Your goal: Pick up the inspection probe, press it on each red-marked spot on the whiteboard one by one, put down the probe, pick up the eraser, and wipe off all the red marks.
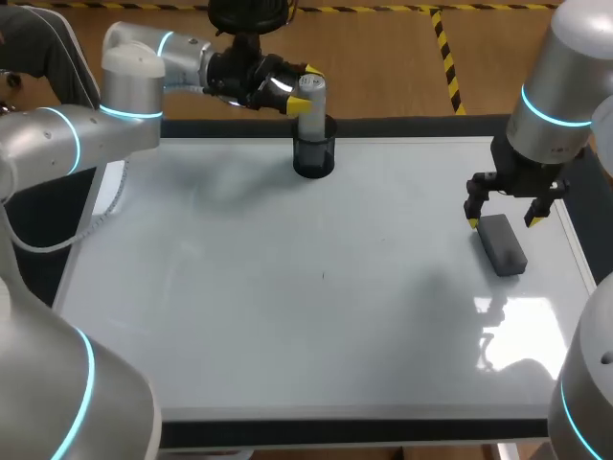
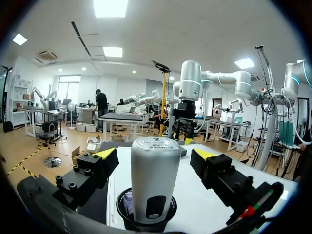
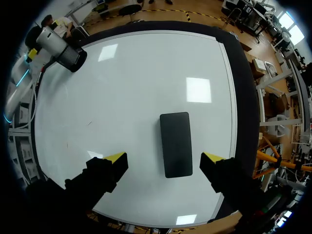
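The probe [image 2: 155, 178], a smooth, pale grey cylinder with a rounded top and a dark oval window low on its side, stands upright in a dark, round cup [image 1: 314, 156] at the far edge of the whiteboard [image 1: 287, 316]. The left claw [image 2: 155, 155] sits level with the probe's upper half, its fingers spread wide, one on each side, with a clear gap between each yellow tip and the probe. Well apart, near the board's right edge, the eraser [image 3: 176, 144] lies flat: a matte black, rounded-corner rectangular block. The right claw [image 3: 164, 158] hangs some way above it, also spread wide, with the eraser's near half seen between the two fingers and touching neither. The whiteboard is glossy white, throwing back the ceiling lights, with a pale frame around it.
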Robot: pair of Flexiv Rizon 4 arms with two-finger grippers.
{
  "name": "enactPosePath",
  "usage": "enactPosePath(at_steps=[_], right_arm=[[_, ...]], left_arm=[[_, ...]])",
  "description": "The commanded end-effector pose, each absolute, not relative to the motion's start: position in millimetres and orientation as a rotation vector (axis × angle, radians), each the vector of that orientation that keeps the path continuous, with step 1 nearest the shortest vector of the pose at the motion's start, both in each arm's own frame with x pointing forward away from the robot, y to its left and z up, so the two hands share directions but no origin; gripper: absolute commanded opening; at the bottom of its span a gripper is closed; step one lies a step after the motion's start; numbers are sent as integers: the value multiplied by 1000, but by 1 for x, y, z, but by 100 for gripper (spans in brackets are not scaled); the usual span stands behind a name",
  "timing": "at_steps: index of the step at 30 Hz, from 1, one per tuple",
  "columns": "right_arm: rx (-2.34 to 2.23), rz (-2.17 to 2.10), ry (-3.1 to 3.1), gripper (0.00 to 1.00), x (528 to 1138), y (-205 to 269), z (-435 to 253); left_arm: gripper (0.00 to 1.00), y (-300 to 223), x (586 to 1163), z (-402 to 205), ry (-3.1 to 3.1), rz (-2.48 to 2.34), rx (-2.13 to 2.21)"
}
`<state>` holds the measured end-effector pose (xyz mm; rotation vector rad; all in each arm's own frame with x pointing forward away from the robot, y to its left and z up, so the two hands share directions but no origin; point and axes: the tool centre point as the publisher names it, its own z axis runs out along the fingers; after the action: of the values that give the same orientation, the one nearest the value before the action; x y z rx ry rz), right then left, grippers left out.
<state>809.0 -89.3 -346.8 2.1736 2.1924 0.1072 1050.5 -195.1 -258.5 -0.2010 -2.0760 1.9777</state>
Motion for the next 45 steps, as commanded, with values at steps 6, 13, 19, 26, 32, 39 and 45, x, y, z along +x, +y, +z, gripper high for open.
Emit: enactPosePath(at_steps=[6,13,19,26,32,39,45], right_arm=[[2173,110,2193,100,808,-90,-346],[2173,110,2193,100,808,-90,-346],[2173,110,2193,100,808,-90,-346],[2173,110,2193,100,808,-90,-346],[2173,110,2193,100,808,-90,-346],[2173,110,2193,100,808,-90,-346],[2173,110,2193,100,808,-90,-346]], left_arm=[[100,-178,1043,-253,-2120,2020,-145],[100,-164,1042,-253,-2126,2036,-128],[100,-153,1037,-256,-2131,2054,-99],[100,-135,1031,-257,-2150,2067,-58],[100,-124,1028,-259,-2168,2079,-19],[100,-116,1024,-257,-2183,2094,8],[100,-114,1026,-256,-2195,2100,28]])
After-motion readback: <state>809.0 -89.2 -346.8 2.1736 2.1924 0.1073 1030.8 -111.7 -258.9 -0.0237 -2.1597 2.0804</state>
